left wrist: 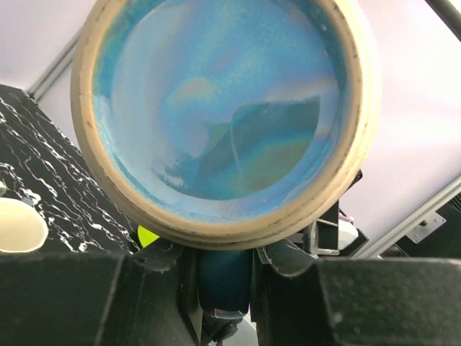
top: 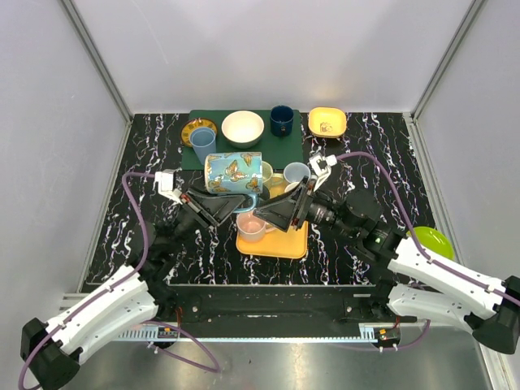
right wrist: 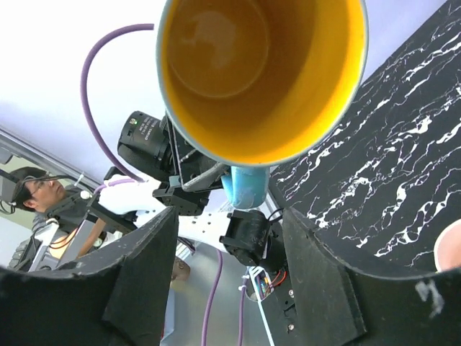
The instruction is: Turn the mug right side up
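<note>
The mug (top: 234, 172), blue with butterflies, hangs on its side above the orange tray (top: 286, 244), mouth toward the right. Its glazed blue base (left wrist: 223, 115) fills the left wrist view. The yellow inside (right wrist: 263, 72) faces the right wrist camera. My left gripper (top: 244, 198) (left wrist: 225, 268) is shut on the mug's blue handle (left wrist: 225, 277) from below. My right gripper (top: 270, 213) (right wrist: 229, 216) stands open just under the mouth, its fingers either side of the handle (right wrist: 248, 187) without touching it.
On the tray sit a pink cup (top: 252, 226) and a light blue cup (top: 296, 172). The green mat (top: 286, 148) behind carries a white bowl (top: 243, 127), dark blue cup (top: 282, 119), light blue cup (top: 203, 145) and small plate (top: 197, 127). A yellow bowl (top: 327, 123) lies back right, a green plate (top: 433, 240) right.
</note>
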You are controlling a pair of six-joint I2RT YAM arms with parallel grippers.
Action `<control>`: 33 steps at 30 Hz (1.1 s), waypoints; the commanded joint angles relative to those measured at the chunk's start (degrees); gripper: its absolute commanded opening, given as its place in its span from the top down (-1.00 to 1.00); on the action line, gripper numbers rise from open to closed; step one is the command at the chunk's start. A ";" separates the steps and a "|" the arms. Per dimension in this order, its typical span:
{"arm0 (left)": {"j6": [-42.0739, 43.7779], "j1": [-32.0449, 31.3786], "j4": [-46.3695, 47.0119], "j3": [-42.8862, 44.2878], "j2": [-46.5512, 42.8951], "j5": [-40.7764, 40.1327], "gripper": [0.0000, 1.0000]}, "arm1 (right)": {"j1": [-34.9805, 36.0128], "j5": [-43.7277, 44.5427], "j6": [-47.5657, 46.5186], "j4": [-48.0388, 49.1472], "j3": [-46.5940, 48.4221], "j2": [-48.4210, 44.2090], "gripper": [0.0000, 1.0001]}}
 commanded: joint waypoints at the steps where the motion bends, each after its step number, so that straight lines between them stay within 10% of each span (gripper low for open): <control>1: 3.48 0.10 6.63 1.83 -3.02 -3.90 1.00 | -0.07 0.05 -2.10 -1.24 3.92 -1.00 -0.34; 12: 20.87 0.19 -32.45 14.30 -4.27 -28.37 1.00 | -0.16 20.50 -13.16 -31.19 13.06 -7.76 -0.37; 21: 30.46 6.16 -49.25 23.79 7.24 -48.89 1.00 | -0.16 28.00 -15.81 -37.63 9.82 -16.47 -0.35; 33: 29.24 31.38 -59.46 32.50 23.92 -46.36 1.00 | -0.16 28.61 -18.36 -35.52 5.86 -16.82 -0.34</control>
